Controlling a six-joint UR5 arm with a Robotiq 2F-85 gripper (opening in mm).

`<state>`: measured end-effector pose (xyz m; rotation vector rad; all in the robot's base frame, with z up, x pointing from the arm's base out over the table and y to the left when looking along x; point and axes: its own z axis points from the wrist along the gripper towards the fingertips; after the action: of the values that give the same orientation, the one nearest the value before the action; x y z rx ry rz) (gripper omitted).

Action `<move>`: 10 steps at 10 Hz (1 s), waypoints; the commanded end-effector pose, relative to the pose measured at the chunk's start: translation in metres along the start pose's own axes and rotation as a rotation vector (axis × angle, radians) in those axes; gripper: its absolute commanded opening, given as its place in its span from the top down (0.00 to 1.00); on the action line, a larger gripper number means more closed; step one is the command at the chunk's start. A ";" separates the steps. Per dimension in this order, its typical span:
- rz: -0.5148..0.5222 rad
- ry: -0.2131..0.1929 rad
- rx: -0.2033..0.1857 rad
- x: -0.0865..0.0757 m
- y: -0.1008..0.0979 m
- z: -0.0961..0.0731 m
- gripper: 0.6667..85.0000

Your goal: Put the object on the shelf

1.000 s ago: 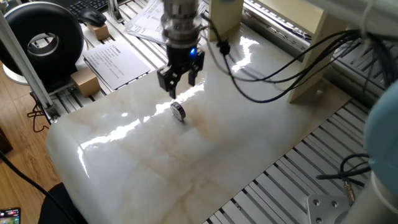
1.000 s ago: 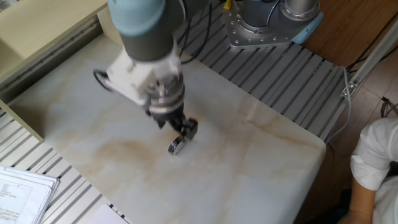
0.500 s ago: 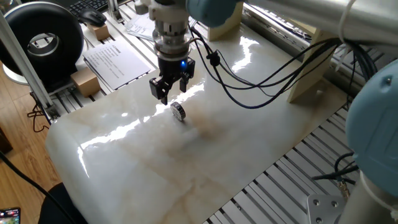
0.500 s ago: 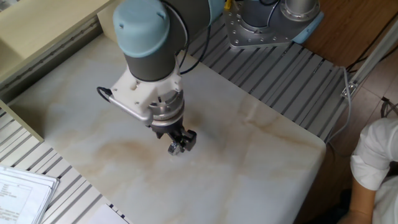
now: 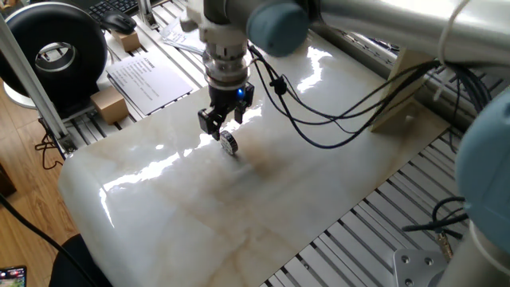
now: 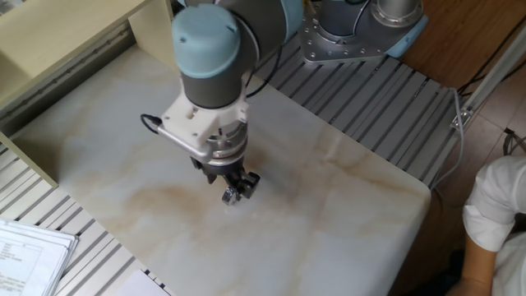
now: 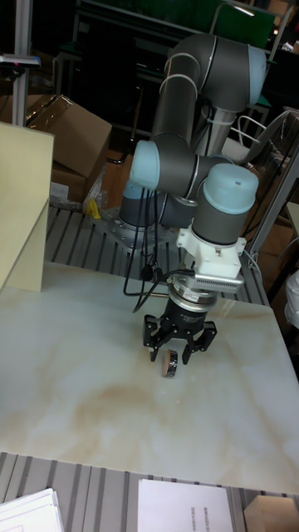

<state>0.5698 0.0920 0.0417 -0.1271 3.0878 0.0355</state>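
The gripper [image 7: 172, 350] is spread apart around the upright object [image 7: 170, 364], mid-table [image 7: 66, 391], well clear of every edge.

object [image 5: 229, 143] on table [image 5: 263, 207], hand [image 5: 217, 126] above it, shelf [image 5: 406, 88] well apart

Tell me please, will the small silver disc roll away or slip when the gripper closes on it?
The disc stands on its rim on the glossy marble table, so a nudge could probably roll or topple it. Its ribbed edge likely helps grip. The open gripper straddles it.
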 end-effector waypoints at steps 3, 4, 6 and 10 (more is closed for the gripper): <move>0.040 -0.048 -0.002 -0.003 0.018 0.018 0.29; 0.046 -0.046 0.004 -0.002 0.020 0.017 0.30; 0.037 -0.057 0.023 0.003 0.014 0.010 0.66; -0.091 -0.076 0.060 0.001 -0.006 -0.023 0.99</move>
<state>0.5682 0.0940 0.0426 -0.1724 3.0142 -0.0329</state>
